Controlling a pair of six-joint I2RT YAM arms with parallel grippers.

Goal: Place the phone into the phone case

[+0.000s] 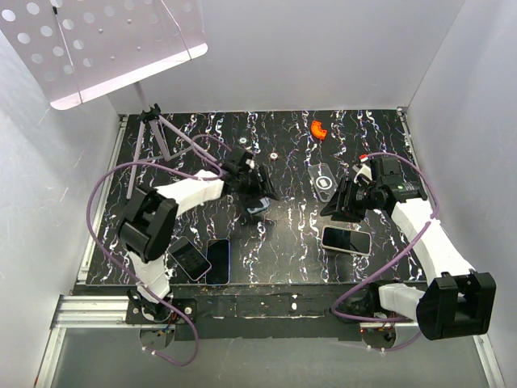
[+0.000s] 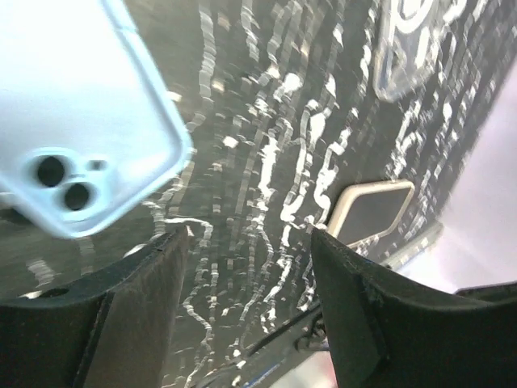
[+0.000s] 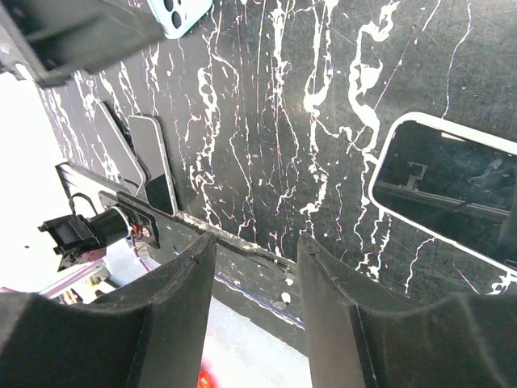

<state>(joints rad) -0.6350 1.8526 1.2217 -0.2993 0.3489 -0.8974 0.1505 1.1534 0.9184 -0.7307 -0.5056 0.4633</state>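
Note:
A light blue phone (image 1: 257, 208), back up with two camera lenses, lies mid-table; it also shows in the left wrist view (image 2: 73, 121) and the right wrist view (image 3: 182, 12). A clear phone case (image 1: 323, 179) lies to its right, also in the left wrist view (image 2: 412, 40). A white-edged phone (image 1: 346, 240), screen up, lies nearer the front, also in the wrist views (image 2: 371, 212) (image 3: 452, 190). My left gripper (image 1: 260, 192) (image 2: 250, 238) is open and empty just over the blue phone. My right gripper (image 1: 338, 206) (image 3: 257, 242) is open and empty between the case and the white-edged phone.
Two more phones (image 1: 190, 259) (image 1: 218, 260) lie side by side at the front left, also in the right wrist view (image 3: 153, 162). A small orange piece (image 1: 319, 129) sits at the back. A thin stand (image 1: 153, 133) rises at the back left. White walls enclose the table.

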